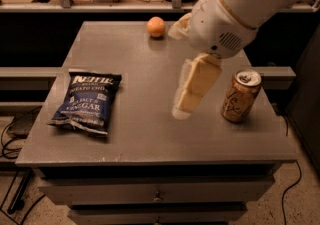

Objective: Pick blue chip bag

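Observation:
The blue chip bag is a dark navy foil bag with white "Kettle" and "Vinegar" lettering. It lies flat on the left part of the grey table. My gripper, cream-coloured on a large white arm, hangs over the middle of the table. It is well to the right of the bag and not touching it. It holds nothing that I can see.
A tan-gold drink can stands upright at the right, just right of the gripper. A small orange fruit sits near the table's far edge. Drawers are below the tabletop, a shelf with clutter is behind, and cables lie on the floor at left.

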`<action>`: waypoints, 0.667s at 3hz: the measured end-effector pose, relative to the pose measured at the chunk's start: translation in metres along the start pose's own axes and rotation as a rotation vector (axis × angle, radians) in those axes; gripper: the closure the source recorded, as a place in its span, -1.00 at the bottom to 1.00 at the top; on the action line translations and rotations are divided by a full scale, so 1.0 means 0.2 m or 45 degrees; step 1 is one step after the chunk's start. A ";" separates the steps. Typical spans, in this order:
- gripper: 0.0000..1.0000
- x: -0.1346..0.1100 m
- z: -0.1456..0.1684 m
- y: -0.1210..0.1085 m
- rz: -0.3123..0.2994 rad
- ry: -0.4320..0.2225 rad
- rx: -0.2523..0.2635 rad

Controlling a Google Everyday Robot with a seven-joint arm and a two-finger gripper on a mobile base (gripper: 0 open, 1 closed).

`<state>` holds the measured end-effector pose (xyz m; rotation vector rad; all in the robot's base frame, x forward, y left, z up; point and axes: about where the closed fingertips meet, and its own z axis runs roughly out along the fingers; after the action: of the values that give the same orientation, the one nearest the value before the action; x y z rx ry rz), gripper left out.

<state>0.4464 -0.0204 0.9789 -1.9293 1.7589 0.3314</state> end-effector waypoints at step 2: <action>-1.00 -0.09 0.10 -0.03 0.018 -0.075 0.008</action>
<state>0.4532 0.0054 0.9721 -1.8846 1.7343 0.3836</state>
